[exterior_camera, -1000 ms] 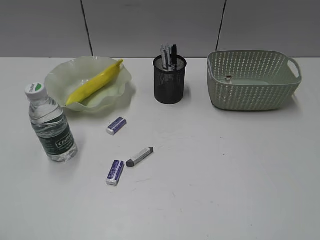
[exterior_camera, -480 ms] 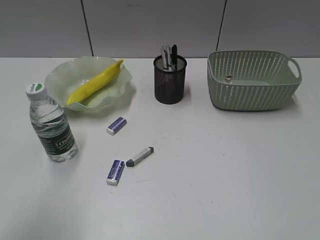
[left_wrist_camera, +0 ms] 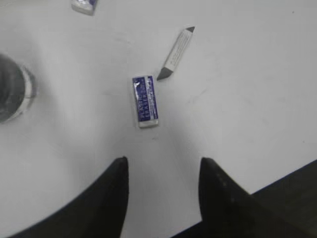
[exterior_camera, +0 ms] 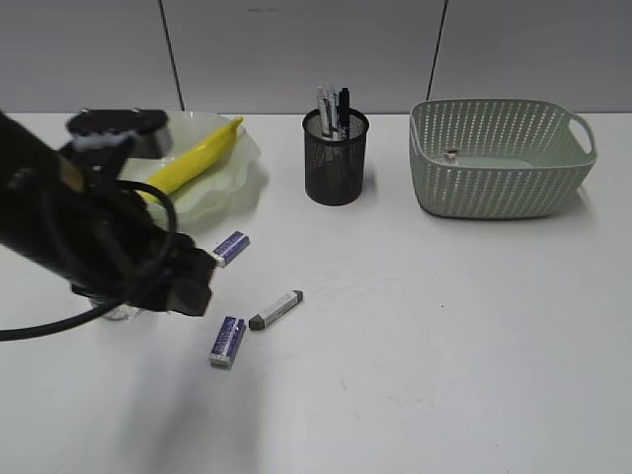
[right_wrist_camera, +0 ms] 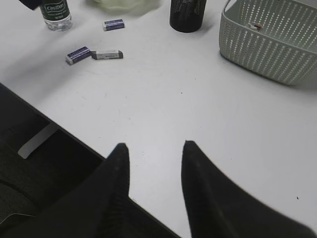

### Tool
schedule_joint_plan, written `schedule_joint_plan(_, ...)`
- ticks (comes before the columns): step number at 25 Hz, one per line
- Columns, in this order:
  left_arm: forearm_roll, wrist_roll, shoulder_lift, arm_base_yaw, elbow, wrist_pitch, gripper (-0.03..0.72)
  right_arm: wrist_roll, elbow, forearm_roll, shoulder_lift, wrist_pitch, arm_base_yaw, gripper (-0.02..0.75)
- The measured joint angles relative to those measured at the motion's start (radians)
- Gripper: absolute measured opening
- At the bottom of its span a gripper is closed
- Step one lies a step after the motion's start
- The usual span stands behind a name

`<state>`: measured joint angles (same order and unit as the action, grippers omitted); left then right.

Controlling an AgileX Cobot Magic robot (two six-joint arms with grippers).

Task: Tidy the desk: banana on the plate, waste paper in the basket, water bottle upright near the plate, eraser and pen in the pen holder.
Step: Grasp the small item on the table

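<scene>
Erasers are what is left of the job, and the nearest eraser (left_wrist_camera: 145, 101) is lying flat on the table (exterior_camera: 444, 326) just ahead of the left end effector (left_wrist_camera: 161, 186), whose jaws are standing wide apart and holding nothing. For a clean grasp, the jaws should be straddling the eraser's narrow width, so the wrist probably needs turning slightly to match its long axis. A grey-tipped eraser (left_wrist_camera: 177, 52) is lying just beside its far corner, possibly touching it; the view is too soft to tell, so the descent should be keeping clear of that side. The right end effector (right_wrist_camera: 151, 173) is hanging wide and empty over bare table. Farther back, a third eraser (exterior_camera: 229, 248) is lying near the plate (exterior_camera: 242, 183), which is holding the banana (exterior_camera: 193, 161). The pen holder (exterior_camera: 335, 158), with pens in it, is standing beyond, and the basket (exterior_camera: 499, 163) to its right.
</scene>
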<state>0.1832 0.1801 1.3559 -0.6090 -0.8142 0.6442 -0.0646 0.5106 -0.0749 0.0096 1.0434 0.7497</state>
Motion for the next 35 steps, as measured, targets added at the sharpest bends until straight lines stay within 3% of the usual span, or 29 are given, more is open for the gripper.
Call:
schedule_joint_plan(6, -0.049, 0.004, 0.294, -0.086, -0.161, 0.009, 0.368, 0.0, 0.0, 0.0, 0.0, 0.0, 0.0, 0.295)
schedule_joint_plan(13, -0.135, 0.056, 0.506, -0.093, -0.312, 0.045, 0.405, 0.002, 0.0, -0.001, 0.0, 0.0, 0.0, 0.295)
schedule_joint_plan(23, -0.189, 0.091, 0.632, -0.093, -0.336, 0.09, 0.423, 0.002, 0.0, -0.001, 0.0, -0.001, 0.0, 0.295)
schedule_joint_plan(26, -0.201, 0.091, 0.655, -0.093, -0.343, 0.098, 0.364, 0.002, 0.0, -0.001, 0.0, -0.001, 0.0, 0.295)
schedule_joint_plan(30, -0.23, 0.091, 0.656, -0.09, -0.346, 0.11, 0.173, 0.003, 0.0, -0.001, 0.0, -0.001, 0.0, 0.295)
schedule_joint_plan(35, -0.175, 0.091, 0.644, -0.091, -0.365, 0.116, 0.176, 0.004, 0.0, -0.001, 0.0, -0.001, 0.0, 0.295)
